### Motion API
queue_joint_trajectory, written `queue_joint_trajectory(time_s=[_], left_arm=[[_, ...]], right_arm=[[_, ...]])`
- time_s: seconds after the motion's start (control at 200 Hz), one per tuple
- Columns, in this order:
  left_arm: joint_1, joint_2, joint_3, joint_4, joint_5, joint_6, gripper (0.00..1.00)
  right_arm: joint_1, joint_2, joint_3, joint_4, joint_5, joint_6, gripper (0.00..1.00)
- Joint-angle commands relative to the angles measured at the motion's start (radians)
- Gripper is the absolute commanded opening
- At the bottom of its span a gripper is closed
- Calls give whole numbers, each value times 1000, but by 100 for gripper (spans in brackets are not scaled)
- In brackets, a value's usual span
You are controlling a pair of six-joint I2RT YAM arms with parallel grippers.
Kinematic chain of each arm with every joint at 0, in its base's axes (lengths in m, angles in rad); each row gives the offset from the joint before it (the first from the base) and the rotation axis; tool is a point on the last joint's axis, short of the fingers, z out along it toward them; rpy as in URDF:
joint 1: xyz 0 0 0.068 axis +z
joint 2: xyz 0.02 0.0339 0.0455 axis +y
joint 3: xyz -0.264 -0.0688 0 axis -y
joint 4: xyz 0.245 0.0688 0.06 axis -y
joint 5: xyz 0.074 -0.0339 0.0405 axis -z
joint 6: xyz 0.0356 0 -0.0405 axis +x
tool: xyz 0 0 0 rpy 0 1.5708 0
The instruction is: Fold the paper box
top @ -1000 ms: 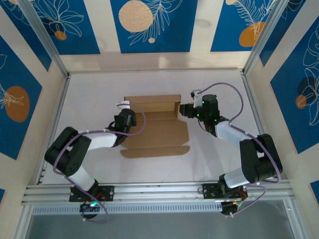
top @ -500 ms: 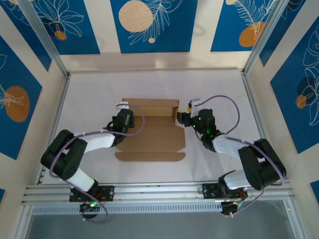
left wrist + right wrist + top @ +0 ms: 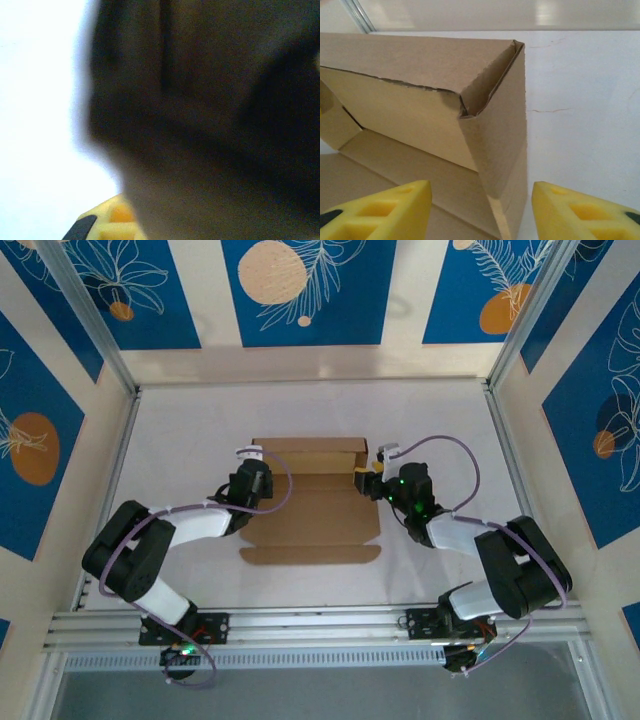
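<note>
Paper box [image 3: 310,505] on worktop [image 3: 440,420] — right hand [image 3: 479,202] spread wide astride its upright right wall; left hand [image 3: 249,462] at left edge — grip cannot be told.

**No Legible Writing in View**

No text, label, brand, number or sign can be read. The paper box [image 3: 310,502] is plain brown cardboard where it stands just ahead of the right gripper [image 3: 480,192] (the raised corner wall sits in line with the gap between its fingers). The wall panels [image 3: 300,290] far beyond that gripper carry leaf and circle patterns, with no letters. The left wrist view is too blurred to tell whether anything is written there.
</note>
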Motion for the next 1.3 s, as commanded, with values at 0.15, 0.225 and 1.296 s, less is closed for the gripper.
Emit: queue_joint_trajectory(time_s=[0.15, 0.225, 1.296], left_arm=[[-9, -15, 18, 22, 14, 10, 0], [-11, -16, 21, 15, 14, 9, 0], [-96, -69, 42, -50, -25, -121, 0]], right_arm=[[44, 81, 158, -189, 190, -59, 56], [60, 111, 186, -211, 224, -55, 52], [100, 313, 283, -141, 487, 26, 0]])
